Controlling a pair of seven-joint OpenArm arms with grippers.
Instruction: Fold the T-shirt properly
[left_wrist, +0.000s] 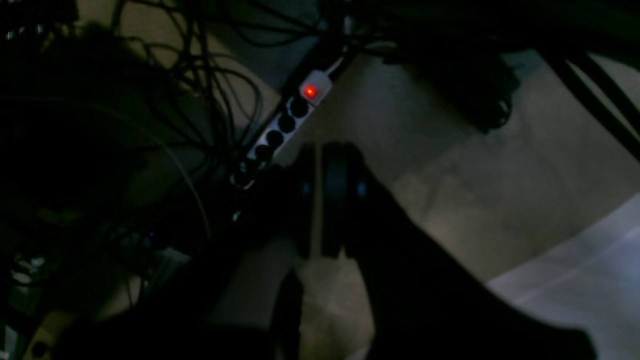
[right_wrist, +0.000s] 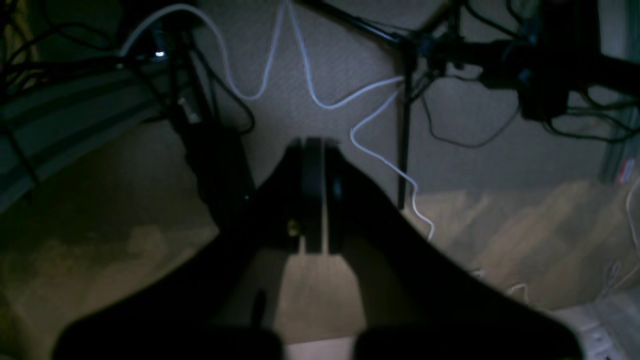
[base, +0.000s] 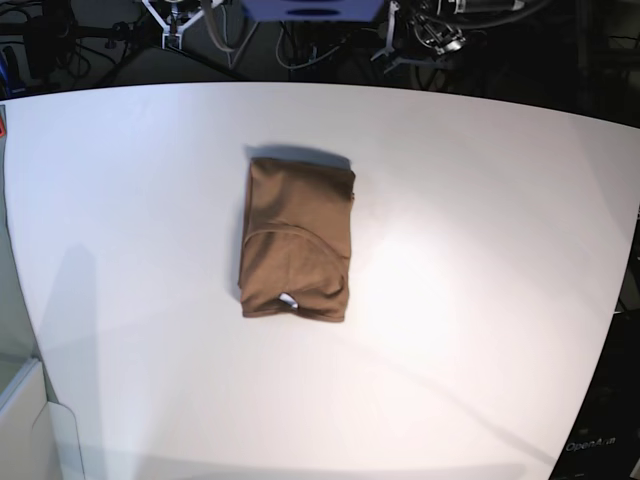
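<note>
The tan-brown T-shirt (base: 296, 240) lies folded into a compact upright rectangle on the white table (base: 480, 300) in the base view, its neckline curve and small white label facing up near the front edge. Both arms appear at the top edge of the base view. In the left wrist view my left gripper (left_wrist: 320, 150) hangs dark over the floor, fingers pressed together with nothing between them. In the right wrist view my right gripper (right_wrist: 313, 142) is likewise shut and empty, pointing at the floor away from the shirt.
A white power strip (left_wrist: 290, 120) with a lit red switch and tangled black cables lie on the floor under the left gripper. White cable (right_wrist: 350, 100) and stand legs cross the floor under the right one. Frame hardware (base: 300, 15) stands behind the table.
</note>
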